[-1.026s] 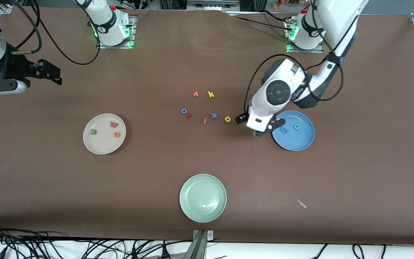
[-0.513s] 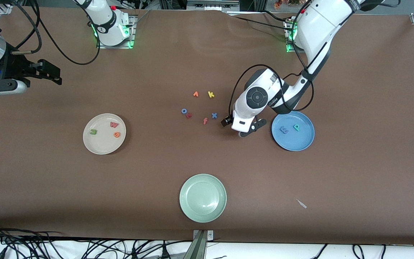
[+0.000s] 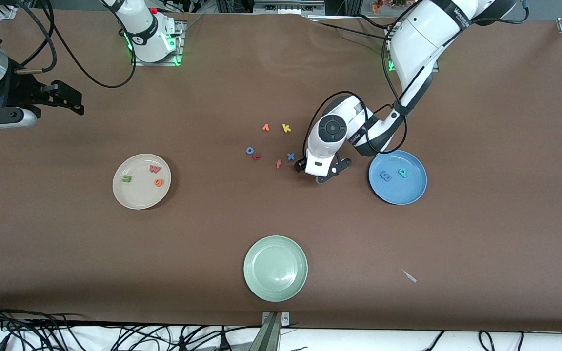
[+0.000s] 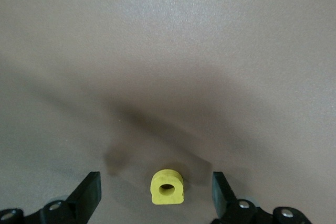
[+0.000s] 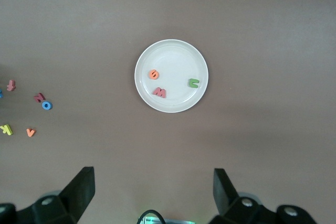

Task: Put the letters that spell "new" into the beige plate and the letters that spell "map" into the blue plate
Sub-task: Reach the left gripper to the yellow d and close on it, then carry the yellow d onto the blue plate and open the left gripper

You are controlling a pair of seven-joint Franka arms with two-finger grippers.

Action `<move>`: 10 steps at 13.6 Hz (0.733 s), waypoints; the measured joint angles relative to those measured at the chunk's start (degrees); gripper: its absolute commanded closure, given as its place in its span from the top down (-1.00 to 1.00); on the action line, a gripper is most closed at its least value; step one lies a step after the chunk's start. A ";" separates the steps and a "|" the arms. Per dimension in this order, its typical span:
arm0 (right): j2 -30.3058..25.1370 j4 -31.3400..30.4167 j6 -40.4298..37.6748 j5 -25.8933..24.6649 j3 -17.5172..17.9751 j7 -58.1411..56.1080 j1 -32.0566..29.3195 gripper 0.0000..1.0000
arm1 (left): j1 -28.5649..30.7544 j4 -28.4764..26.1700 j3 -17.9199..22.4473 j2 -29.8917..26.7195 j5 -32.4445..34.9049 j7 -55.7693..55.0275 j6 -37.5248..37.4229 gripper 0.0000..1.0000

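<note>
The yellow a (image 4: 167,187) lies flat on the brown table between the fingertips of my left gripper (image 4: 155,195), which is open and touches nothing. In the front view the left gripper (image 3: 312,170) hides that letter. The blue plate (image 3: 400,194) holds the blue m (image 3: 385,176) and the teal p (image 3: 402,172). On the beige plate (image 3: 139,197) lie the green n (image 3: 126,179), the red w (image 3: 154,168) and the orange e (image 3: 158,183). My right gripper (image 5: 152,192) is open, empty, high over the right arm's end of the table, where that arm waits.
Loose letters lie beside the left gripper: a blue x (image 3: 291,156), a red f (image 3: 278,164), a red r (image 3: 256,156), a blue o (image 3: 250,150), a yellow k (image 3: 286,128) and an orange one (image 3: 265,127). A pale green plate (image 3: 275,282) sits nearest the front camera.
The left arm has swung from the blue plate's rim toward the loose letters and now stands over the yellow a. The right arm has not moved.
</note>
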 measured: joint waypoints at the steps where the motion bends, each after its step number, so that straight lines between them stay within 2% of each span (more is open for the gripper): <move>1: 0.00 0.00 0.00 0.00 0.00 0.00 0.00 1.00 | -0.35 -0.01 0.00 0.00 0.00 -0.02 -0.08 0.54; 2: 0.00 0.00 0.00 0.00 0.00 0.00 0.00 0.99 | -0.70 -0.02 0.00 0.00 0.00 -0.09 -0.13 0.22; 4: 0.00 0.00 0.00 0.00 0.00 0.00 0.00 1.00 | -0.93 -0.03 0.04 0.00 0.00 -0.48 -0.16 -0.55; 6: 0.00 0.00 0.00 0.00 0.00 0.00 0.00 1.00 | -0.88 0.30 0.10 -0.08 0.00 -0.52 -0.08 -1.00; 10: 0.00 0.00 0.00 0.00 0.00 -0.07 0.00 0.99 | -0.04 0.85 0.83 -0.66 0.08 -0.25 -0.31 -1.00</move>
